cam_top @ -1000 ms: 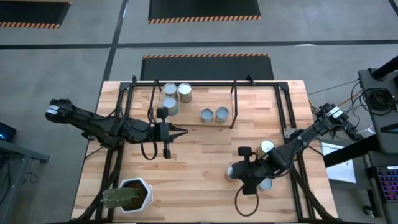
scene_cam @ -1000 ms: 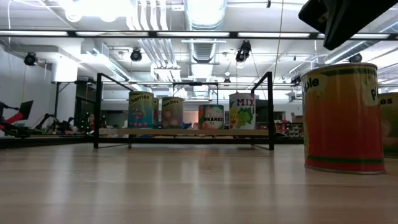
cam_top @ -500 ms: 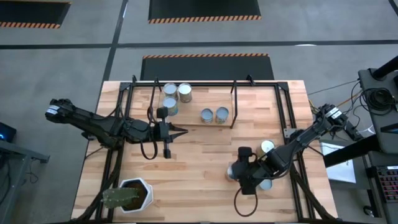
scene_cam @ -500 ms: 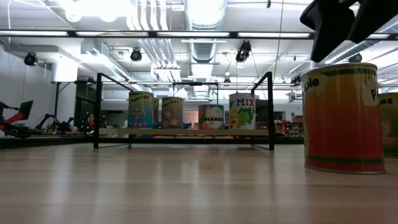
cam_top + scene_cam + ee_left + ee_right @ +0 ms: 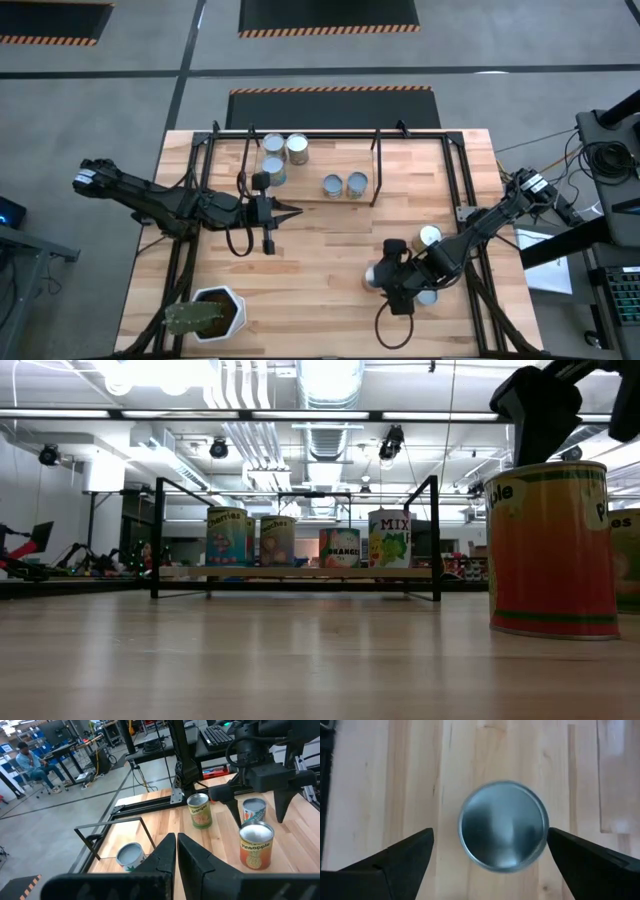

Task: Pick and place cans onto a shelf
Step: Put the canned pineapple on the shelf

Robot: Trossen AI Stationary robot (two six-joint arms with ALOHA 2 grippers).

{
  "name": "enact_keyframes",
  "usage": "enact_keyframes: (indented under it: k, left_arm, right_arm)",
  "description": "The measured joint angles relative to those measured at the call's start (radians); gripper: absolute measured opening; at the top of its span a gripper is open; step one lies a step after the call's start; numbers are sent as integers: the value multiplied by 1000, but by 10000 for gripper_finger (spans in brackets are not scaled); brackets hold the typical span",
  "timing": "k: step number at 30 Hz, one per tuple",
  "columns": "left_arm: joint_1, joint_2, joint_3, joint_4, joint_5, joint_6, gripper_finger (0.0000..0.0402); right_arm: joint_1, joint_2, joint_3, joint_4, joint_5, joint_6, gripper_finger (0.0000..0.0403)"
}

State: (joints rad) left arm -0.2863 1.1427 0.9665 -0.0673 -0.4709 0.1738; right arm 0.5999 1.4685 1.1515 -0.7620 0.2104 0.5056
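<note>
1. the right pincer [image 5: 490, 852] has just sprung wide and dropped over the pineapple can [image 5: 503, 825], fingers either side of its lid, not touching yet.
2. that reads as the set-up for a grab; this can stands on the table [image 5: 320, 250], well apart from the shelf [image 5: 310, 170].
3. the left pincer [image 5: 290, 211] stays clenched and empty, parked just beside the shelf.
4. count: five cans on the shelf, three on the table near the right arm, eight in all; one shelf; one white plant pot [image 5: 215, 312].
</note>
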Motion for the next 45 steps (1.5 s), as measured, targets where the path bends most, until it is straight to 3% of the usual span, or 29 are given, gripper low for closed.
enact_keyframes:
  k: [14, 21, 29, 32, 41, 45]
  left_arm:
    - [0, 0, 0, 3, 0, 0, 0]
    - [0, 0, 0, 8, 0, 0, 0]
    - [0, 0, 0, 15, 0, 0, 0]
    - [-1, 0, -14, 24, 2, -3, 0]
    - [-1, 0, -59, 50, 18, 51, 0]
    - [0, 0, -82, 55, 124, 117, 0]
  right_arm:
    - [-3, 34, -51, -2, 27, 9, 380]
    - [-14, 35, -74, 83, 53, 8, 376]
    - [-24, 35, -74, 103, 52, 8, 301]
    - [-26, 35, -67, 102, 51, 8, 298]
    - [-73, 30, 91, 38, 42, -43, 327]
    - [-139, 32, 203, -7, 18, -73, 320]
